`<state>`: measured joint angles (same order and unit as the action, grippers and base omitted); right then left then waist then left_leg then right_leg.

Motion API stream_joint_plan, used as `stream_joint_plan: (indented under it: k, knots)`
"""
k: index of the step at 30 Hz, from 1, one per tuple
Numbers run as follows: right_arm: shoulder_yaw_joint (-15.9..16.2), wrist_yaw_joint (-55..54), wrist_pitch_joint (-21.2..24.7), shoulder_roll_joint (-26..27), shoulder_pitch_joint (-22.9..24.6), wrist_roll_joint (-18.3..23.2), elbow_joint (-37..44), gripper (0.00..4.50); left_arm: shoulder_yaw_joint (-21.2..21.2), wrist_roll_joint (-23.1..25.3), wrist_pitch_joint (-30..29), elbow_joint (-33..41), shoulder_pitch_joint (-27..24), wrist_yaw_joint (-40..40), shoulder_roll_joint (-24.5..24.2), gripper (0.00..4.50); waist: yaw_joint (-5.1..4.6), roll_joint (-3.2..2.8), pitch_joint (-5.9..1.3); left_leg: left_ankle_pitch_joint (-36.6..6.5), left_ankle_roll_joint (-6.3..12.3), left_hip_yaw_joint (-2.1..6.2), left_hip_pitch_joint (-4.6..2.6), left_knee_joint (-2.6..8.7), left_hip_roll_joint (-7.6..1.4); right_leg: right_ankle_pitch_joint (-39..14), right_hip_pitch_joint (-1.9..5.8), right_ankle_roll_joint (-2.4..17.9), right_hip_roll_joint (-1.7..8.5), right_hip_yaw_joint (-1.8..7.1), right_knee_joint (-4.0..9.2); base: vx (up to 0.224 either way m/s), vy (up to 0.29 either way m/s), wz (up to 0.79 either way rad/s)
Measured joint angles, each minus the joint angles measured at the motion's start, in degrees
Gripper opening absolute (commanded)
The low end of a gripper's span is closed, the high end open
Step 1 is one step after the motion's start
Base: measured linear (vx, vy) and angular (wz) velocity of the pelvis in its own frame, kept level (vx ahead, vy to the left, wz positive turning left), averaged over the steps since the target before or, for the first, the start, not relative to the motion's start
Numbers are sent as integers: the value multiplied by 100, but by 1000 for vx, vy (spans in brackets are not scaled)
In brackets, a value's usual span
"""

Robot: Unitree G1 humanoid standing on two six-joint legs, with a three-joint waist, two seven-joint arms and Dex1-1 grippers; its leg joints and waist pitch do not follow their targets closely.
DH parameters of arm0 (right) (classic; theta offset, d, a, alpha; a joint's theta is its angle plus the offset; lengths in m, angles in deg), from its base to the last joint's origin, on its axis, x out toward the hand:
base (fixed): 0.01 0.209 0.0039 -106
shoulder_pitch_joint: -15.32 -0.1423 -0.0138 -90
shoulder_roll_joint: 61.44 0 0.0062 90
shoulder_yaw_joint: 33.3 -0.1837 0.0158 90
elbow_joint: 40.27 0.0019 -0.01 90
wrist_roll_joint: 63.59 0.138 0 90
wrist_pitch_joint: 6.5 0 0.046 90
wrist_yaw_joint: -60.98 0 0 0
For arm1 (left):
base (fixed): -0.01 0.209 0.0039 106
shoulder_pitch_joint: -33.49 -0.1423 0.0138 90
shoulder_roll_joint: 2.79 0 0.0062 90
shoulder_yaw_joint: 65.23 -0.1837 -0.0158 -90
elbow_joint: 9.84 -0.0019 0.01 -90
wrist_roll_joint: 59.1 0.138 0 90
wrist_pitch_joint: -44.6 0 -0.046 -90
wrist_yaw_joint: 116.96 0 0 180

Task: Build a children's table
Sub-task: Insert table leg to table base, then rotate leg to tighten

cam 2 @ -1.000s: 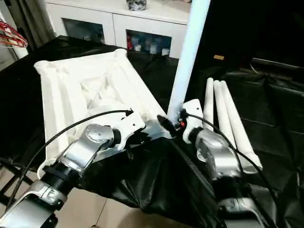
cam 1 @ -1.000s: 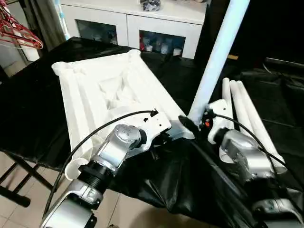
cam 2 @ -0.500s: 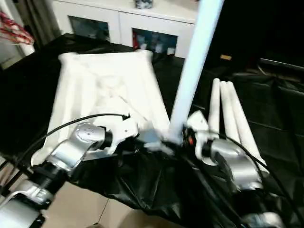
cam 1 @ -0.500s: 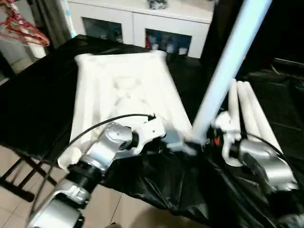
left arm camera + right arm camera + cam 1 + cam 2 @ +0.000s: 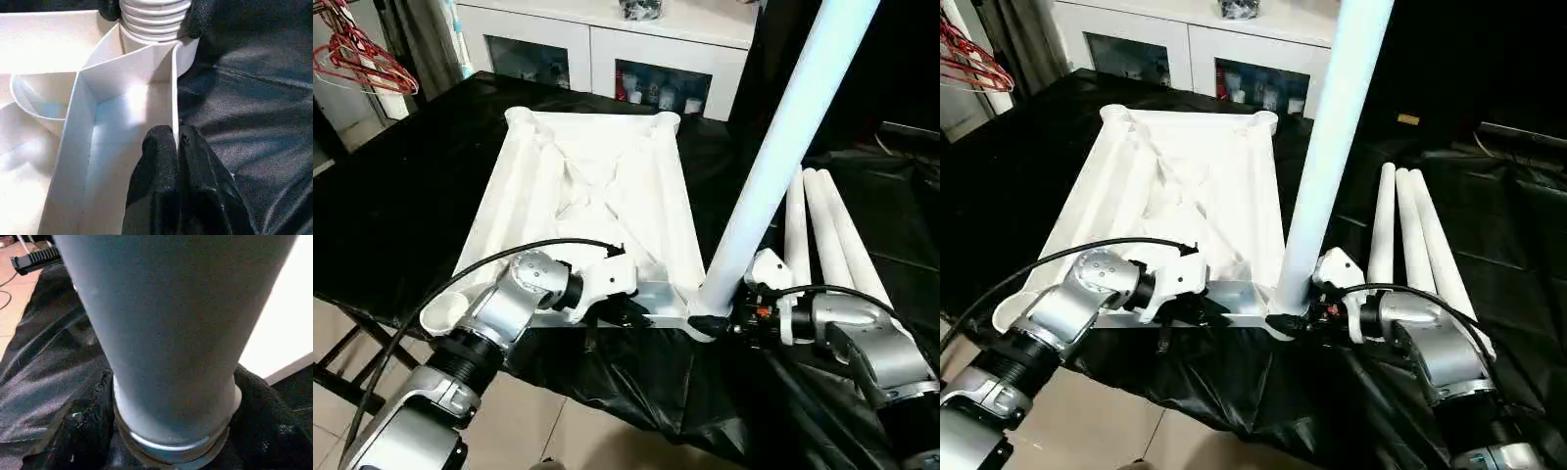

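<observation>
Our left gripper (image 5: 176, 142) is pinched tight on a thin rib of the upturned table top (image 5: 597, 196), stiff, light plastic on the black cloth (image 5: 401, 206). Our right gripper (image 5: 710, 323) clasps the smooth, slippery leg (image 5: 773, 157) low at its base, standing in the near corner socket.

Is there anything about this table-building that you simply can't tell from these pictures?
- Top of the upright leg: cut off by the head views' upper edge.
- How deep its threads sit in the tabletop corner socket: hidden in the right wrist view by the leg itself.
- Cabinet contents: too small behind the glass.
</observation>
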<state>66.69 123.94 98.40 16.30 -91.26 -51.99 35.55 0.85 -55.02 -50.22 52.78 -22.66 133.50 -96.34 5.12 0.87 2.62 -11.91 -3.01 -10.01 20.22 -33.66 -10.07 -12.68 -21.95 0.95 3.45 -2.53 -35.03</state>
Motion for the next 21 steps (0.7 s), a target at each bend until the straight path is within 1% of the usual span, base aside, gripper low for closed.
stream_joint_plan:
  k: [3, 6, 7, 9, 11, 15, 18, 19, 21]
  knots:
    - [-30, -33, -7, 103, 27, 3, -6, 282, 9, 0, -16, -5, -2, -16, 5, 0, 0, 7, -4, 0, 0, 0, -2, -2, 0, 0, 2, 0, 0, 0, -2, 0, 0, 0]
    - [-167, -356, -75, 358, 60, -4, -151, 281, 95, 11, -119, -77, -8, -190, 59, 0, -10, 17, -11, -1, -6, 0, -15, -9, -1, 1, 11, 1, 0, 2, -12, 0, 0, 0]
    - [-279, -662, -159, 553, 39, -27, -312, 281, 173, 38, -169, -167, -7, -417, 146, 0, -27, 22, -14, -4, -21, 0, -19, -11, -1, 6, 14, 6, 0, 3, -17, 0, 0, 0]
    - [-475, -1384, -308, 928, -78, -104, -661, 280, 317, 122, -276, -303, -4, -911, 369, 0, -100, 22, -14, -7, -42, -1, -17, -15, 0, 21, 14, 22, 0, 6, -18, 0, 0, 0]
    - [-710, -2194, -375, 1330, -302, -147, -1065, 280, 394, 246, -432, -450, 51, -1478, 666, 0, -175, 19, -16, -7, -47, -2, -19, -16, 1, 31, 19, 33, 3, 7, -16, 0, 0, 0]
    - [-864, -3229, -528, 1794, -627, -293, -1576, 279, 441, 397, -658, -563, 86, -2162, 972, 0, -204, -3, -29, -7, -48, -1, -24, -7, 2, 38, 21, 28, 3, 6, -16, 0, 0, 0]
    - [-946, -3698, -693, 1986, -826, -399, -1910, 279, 450, 493, -784, -596, 103, -2488, 1168, 0, -202, -17, -40, -6, -49, -1, -24, -3, 2, 42, 22, 26, 3, 7, -12, 0, 0, 0]
    - [-951, -3722, -773, 1997, -846, -428, -1976, 314, 451, 496, -794, -597, 103, -2515, 1186, 0, -200, -22, -43, -6, -49, -1, -22, -3, 3, 42, 22, 26, 3, 7, -11, 0, 0, 0]
    - [-962, -3766, -942, 2031, -853, -474, -2078, 349, 464, 504, -798, -596, 103, -2523, 1203, 0, -195, -29, -48, -6, -49, -1, -22, -3, 3, 42, 22, 26, 3, 7, -10, 0, 0, 0]
